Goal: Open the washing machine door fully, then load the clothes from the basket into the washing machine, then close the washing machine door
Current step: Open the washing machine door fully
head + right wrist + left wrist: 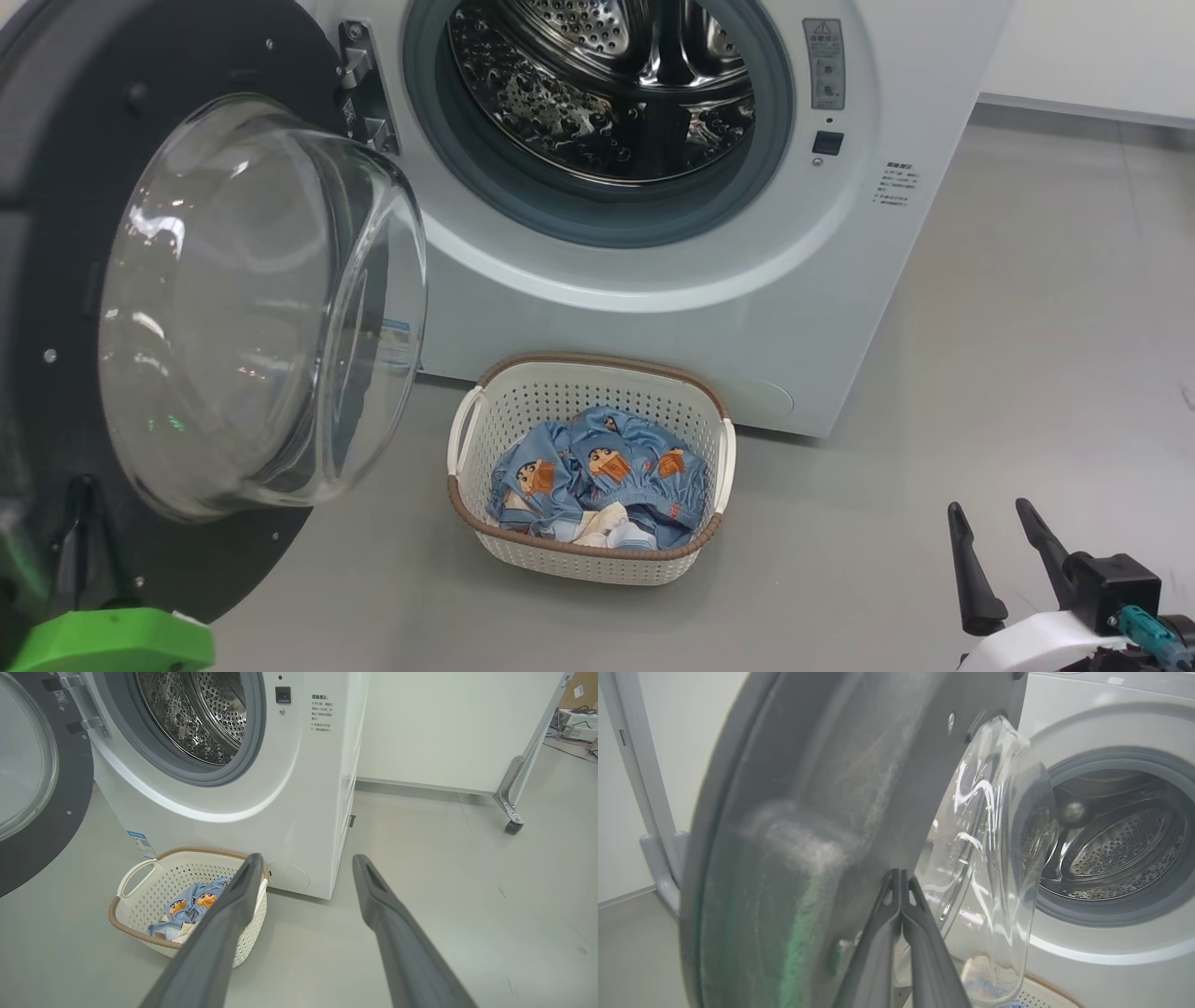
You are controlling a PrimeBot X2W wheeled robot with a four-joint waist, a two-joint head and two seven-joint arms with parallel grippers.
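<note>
Left pincer (901, 875): your tips are pinched together, empty, by door (822, 788) inner face.
Right pincer (307, 859): gapes wide, empty; basket (140, 879) lies to its left.

The washer (672, 299) stands at 12 o'clock in the head view, and its door (56, 233) stands out from the hinge toward 9 o'clock. The basket (597, 362) sits on the floor (980, 373) just before the washer, at 6 o'clock from the drum (607, 84), with the clothes (597, 471) in it. The right gripper (990, 507) is at 4 o'clock from the basket, well apart, and the left gripper (900, 873) is just beside the door's inner face at 8 o'clock.
</note>
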